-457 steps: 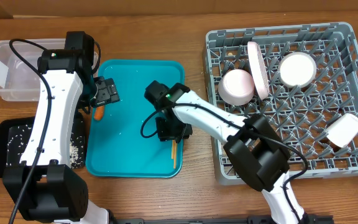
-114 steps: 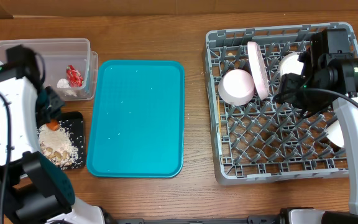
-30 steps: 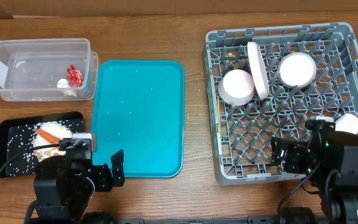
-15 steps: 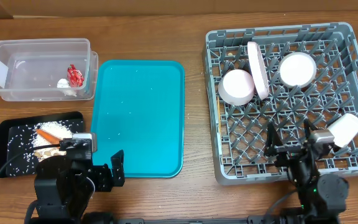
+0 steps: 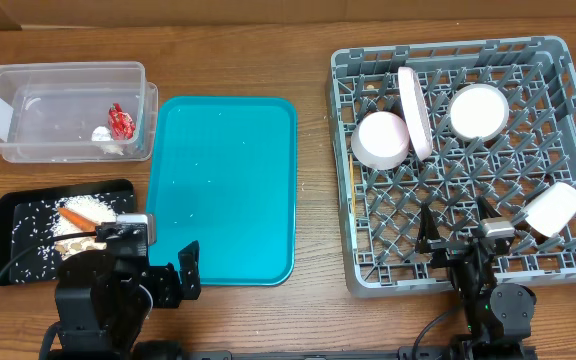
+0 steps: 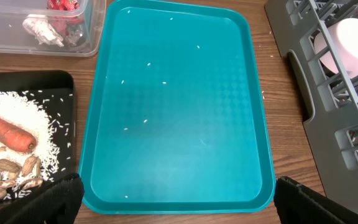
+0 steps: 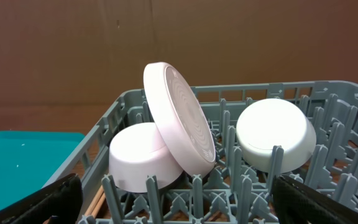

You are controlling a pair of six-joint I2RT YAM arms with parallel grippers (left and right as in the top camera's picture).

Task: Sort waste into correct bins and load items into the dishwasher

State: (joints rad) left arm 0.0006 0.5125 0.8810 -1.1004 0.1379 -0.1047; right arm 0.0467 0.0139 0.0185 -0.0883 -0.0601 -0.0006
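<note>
Bowls: two white round ones, both upside down in the dish rack (image 5: pixel 339 170); one bowl (image 5: pixel 381 140) sat near its left wall, the other bowl (image 5: pixel 478 111) further right
Plate: one, white, ribbed underneath, standing on edge (image 5: pixel 414 112) and leaning on the left bowl
Cup: one, small and white (image 5: pixel 553 208), lying tilted by the rack's right wall
Chopsticks: thin tan sticks (image 7: pixel 96 202) low at the rack's left side; their number could not be told
Clear tub: one (image 5: pixel 28 152), holding one crinkled red wrapper (image 5: pixel 119 121) and one white crumpled scrap (image 5: pixel 101 133) just beside it
Black tray: one (image 6: pixel 42 78), holding one orange carrot (image 6: pixel 8 129) on a bed of white rice (image 6: pixel 17 102), with several tan nuts (image 6: pixel 8 169) heaped below it
Teal tray: one (image 5: pixel 223 190), between tub and rack on the table (image 5: pixel 318 310), with a few stray rice grains
Left hand: (image 6: pixel 176 190) spread wide over the teal tray's near edge, gripping nothing
Right hand: (image 7: pixel 176 193) spread wide at the rack's near side, gripping nothing
</note>
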